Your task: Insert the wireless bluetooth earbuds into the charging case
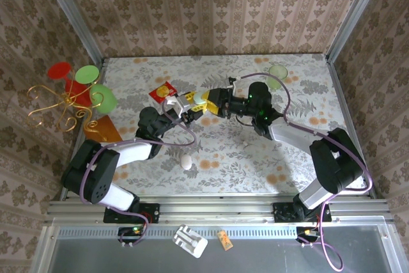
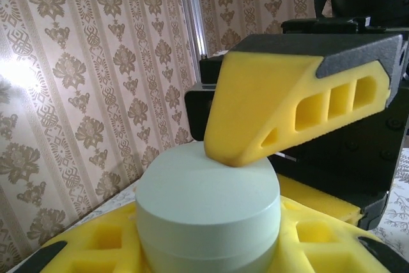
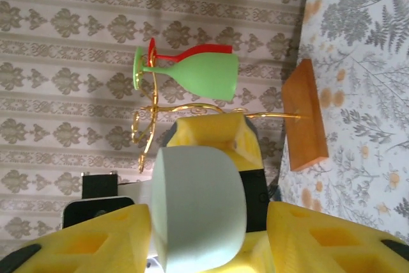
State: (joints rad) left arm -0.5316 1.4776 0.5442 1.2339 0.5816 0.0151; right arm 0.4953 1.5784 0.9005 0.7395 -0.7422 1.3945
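Charging case (image 2: 208, 212), a pale, smooth, round-edged puck with a thin seam under its lid, held above the middle of the table where the two arms meet. The left gripper (image 1: 193, 107) reaches in from the near left, forearm low and angled toward the centre, and its yellow foam fingers (image 2: 96, 247) are clamped on the case's sides. The right gripper (image 1: 216, 102) comes in from the opposite side, its arm folded back on itself, elbow toward the near right corner. One of its wedge-shaped fingers (image 2: 268, 113), yellow foam with cut-out slots under a black textured shell, rests its tip on the lid. From the right wrist the case stands edge-on between that gripper's two fingers; I cannot tell whether they squeeze it or merely stand either side.

A tiny white speck (image 1: 245, 140), too small to identify, lies on the floral tablecloth (image 1: 300, 94) near the right forearm. A white egg-shaped oval (image 1: 186, 161) sits just beside the left forearm, and a pale green disc (image 1: 278, 71) lies toward the far right. At the left edge, a gold wire stand (image 1: 54, 103) on a wooden base (image 3: 305, 116) carries a green goblet (image 3: 204, 75) and a red one (image 3: 192, 52).
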